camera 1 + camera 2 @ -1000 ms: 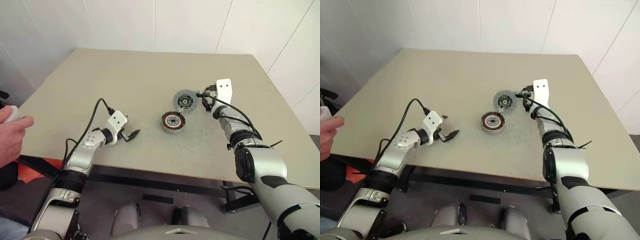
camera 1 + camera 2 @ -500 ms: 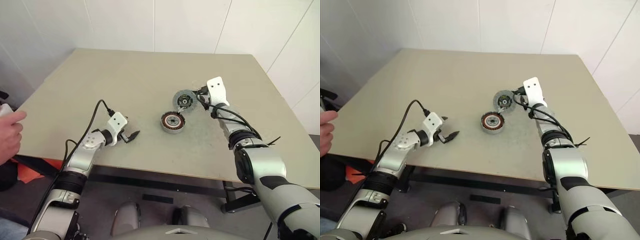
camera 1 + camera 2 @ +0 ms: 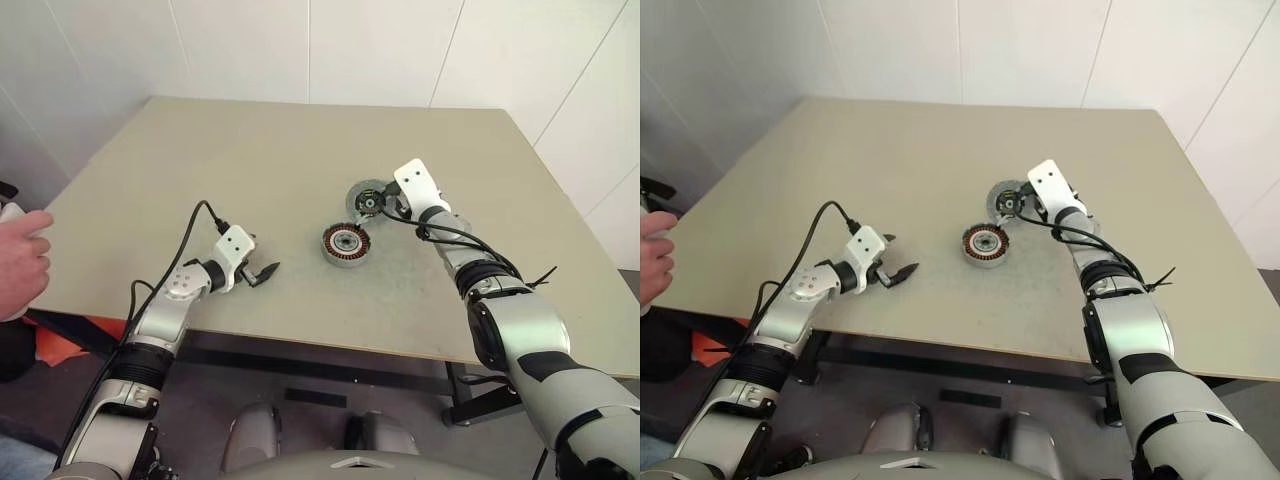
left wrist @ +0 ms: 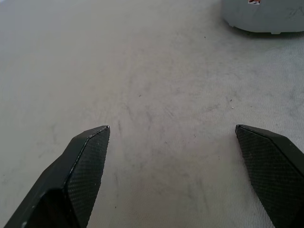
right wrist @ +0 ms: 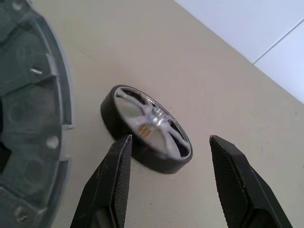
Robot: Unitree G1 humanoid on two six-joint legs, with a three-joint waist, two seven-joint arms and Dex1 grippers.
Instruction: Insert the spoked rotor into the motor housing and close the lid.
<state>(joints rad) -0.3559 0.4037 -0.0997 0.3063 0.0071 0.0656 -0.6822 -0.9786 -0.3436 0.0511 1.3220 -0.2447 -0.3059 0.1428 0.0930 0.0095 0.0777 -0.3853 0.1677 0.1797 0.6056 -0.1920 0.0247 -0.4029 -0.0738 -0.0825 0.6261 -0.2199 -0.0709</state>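
Right gripper (image 5: 171, 137): we see its two black fingers spread, flanking without clasping the spoked rotor (image 5: 147, 128), a flat silver disc with a black outer rim. The rotor lies on the beige table (image 3: 250, 160), beyond and to the right of the motor housing (image 3: 346, 243); we cannot tell whether a finger touches its rim. The housing is a round, shallow grey metal cup with copper-coloured windings around a silver centre. The lid (image 3: 365, 200), a thin round grey metal disc, stands tilted up just beyond the housing, beside the right gripper. Left gripper (image 3: 262, 273): fingers spread wide over bare tabletop, well to the left of the housing. A person's hand (image 3: 20, 265) rests far left of the housing, at the table's edge.
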